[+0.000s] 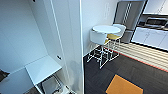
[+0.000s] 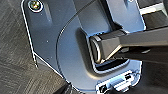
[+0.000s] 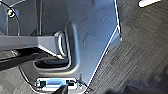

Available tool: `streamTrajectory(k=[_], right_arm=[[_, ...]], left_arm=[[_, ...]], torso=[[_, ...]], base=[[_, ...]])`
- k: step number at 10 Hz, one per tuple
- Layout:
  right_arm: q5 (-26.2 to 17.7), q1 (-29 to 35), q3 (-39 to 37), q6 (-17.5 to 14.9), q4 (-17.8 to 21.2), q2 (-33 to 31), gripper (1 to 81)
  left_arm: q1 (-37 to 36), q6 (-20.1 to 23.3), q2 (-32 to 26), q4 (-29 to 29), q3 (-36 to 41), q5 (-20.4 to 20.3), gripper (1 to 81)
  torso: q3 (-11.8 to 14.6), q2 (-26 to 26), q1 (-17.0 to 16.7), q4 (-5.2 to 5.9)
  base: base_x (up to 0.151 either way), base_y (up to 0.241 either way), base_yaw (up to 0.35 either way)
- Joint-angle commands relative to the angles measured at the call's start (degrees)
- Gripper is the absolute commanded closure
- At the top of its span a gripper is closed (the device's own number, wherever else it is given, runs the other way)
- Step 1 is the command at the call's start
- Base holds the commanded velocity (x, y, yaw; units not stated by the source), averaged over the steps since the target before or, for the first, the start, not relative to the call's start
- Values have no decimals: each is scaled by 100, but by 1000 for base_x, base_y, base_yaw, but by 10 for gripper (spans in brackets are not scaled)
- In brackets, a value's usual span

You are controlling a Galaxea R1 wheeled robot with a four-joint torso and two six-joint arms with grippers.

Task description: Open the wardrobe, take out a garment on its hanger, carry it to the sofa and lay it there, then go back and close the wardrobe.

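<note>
Wardrobe [image 1: 37,37] stands open beside the robot, its door [image 1: 72,37] swung wide for reaching inside, while round worktop [image 1: 106,29] sits beyond; each pincer's state cannot be told.

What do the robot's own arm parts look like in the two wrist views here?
Both show a wide blue-grey plate with pale edges, a round screw fitting at a corner and a grey jointed bar. A thin dark cable loops near the right one.
</note>
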Motion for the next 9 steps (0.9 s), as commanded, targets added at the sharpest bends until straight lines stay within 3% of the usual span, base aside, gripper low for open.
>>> streamTrajectory(k=[1,9], right_arm=[[-419,47,-241,-36,-2,77,10],[-445,65,-357,-36,7,183,10]], left_arm=[[-127,12,46,54,-18,234,10],[-127,39,179,63,-18,269,10]], torso=[[0,0,0,0],[0,0,0,0]], base=[[0,0,306],[0,0,307]])
